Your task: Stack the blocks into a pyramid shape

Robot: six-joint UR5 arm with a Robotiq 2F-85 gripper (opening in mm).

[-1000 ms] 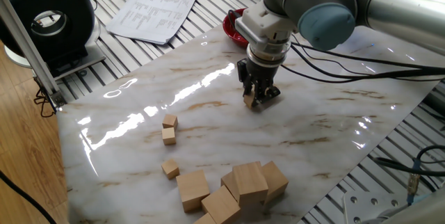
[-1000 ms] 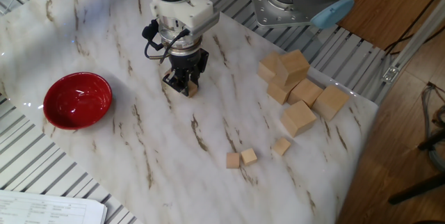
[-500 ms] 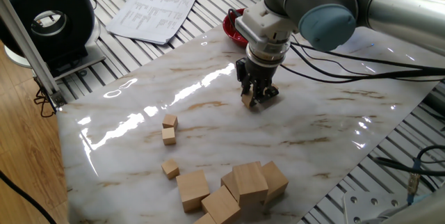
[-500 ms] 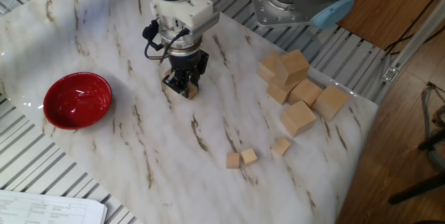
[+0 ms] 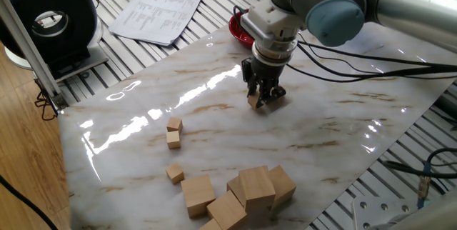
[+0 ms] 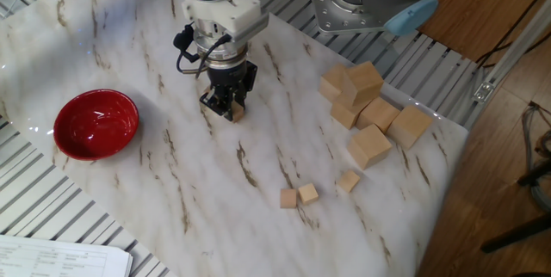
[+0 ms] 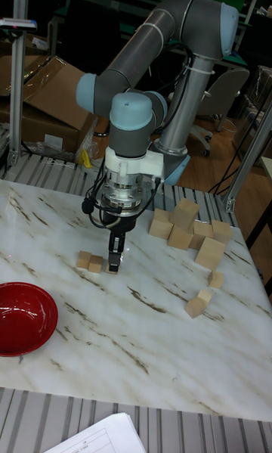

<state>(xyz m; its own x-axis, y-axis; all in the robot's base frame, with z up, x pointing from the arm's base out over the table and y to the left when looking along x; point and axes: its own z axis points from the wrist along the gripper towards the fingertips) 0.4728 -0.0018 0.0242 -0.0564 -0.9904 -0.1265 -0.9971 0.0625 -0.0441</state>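
near edge of bench: cluster of large wood cubes, some piled on each other. not task pieces.

just beyond, left of centre: three loose small blocks. one alone, closest to the big cubes. farther on, a touching pair. all well apart from the build site.

mid bench: arm comes down vertical. fingers narrow, pinched on a small block, low at the surface. contact with the bench can't be told. tall view shows two placed blocks side by side just left of the held one. they look like the start of the base row, with the held block as its third piece. gap between held block and neighbour too small to judge.

far side: red bowl on the marble near its edge, printed sheets beyond.

risks, as judged:
- held block set too tight to its neighbour: a finger could nudge it as they open and skew the row.
- set too far off: a second-tier block has poor footing across the gap.
- block pinched off-square sits twisted.
- three-block base leaves little margin, so small errors pass upward.
- big cubes sit near the lone loose block, so a later pick there could clip one.
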